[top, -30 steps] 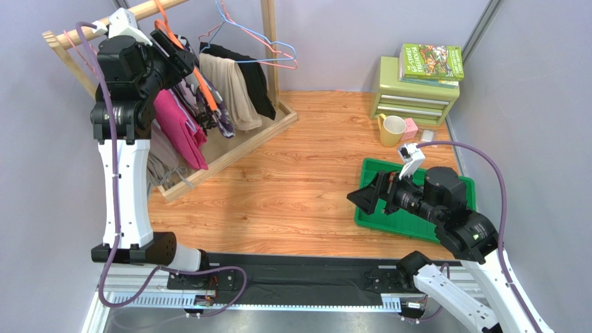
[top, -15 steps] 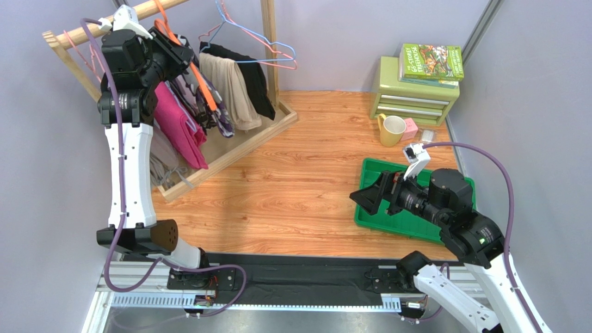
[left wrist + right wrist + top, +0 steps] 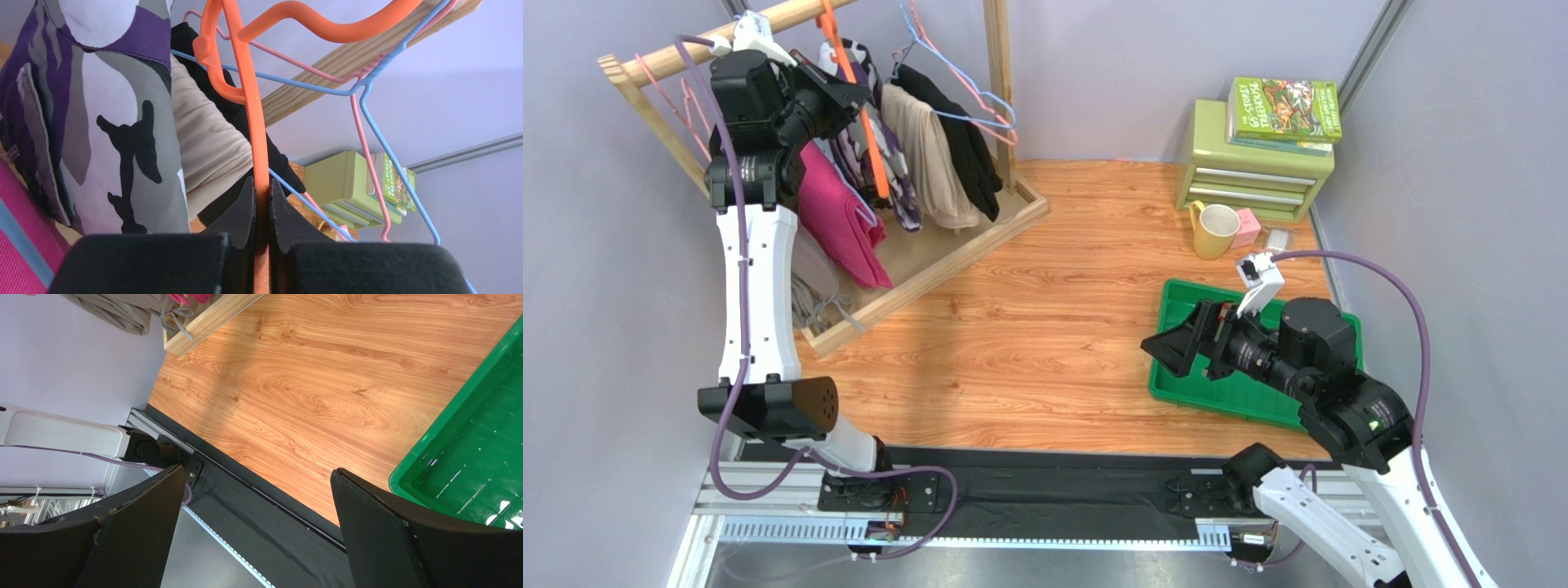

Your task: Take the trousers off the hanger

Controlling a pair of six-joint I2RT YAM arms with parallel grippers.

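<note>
The camouflage trousers [image 3: 898,186] [image 3: 104,122] hang on an orange hanger [image 3: 864,123] [image 3: 251,122] from the wooden rail [image 3: 787,17]. The magenta trousers [image 3: 836,211] [image 3: 15,251] hang just left of them. My left gripper [image 3: 840,93] [image 3: 262,184] is raised at the rail and shut on the orange hanger's straight arm, with the camouflage cloth to its left in the wrist view. My right gripper [image 3: 1166,348] [image 3: 258,471] stands open with nothing in it, well above the table near the green tray [image 3: 1185,390].
A beige garment [image 3: 928,153] and a black garment [image 3: 967,147] hang on blue and pink wire hangers [image 3: 368,104] right of the trousers. The rack's wooden base frame [image 3: 940,263] lies on the table. A green drawer box with books [image 3: 1259,153] and a yellow mug [image 3: 1216,229] stand at the back right.
My left gripper has shut on the orange hanger's arm, and the left arm has shifted a little at the rail. The hanging garments have swung slightly. The right arm has barely moved.
</note>
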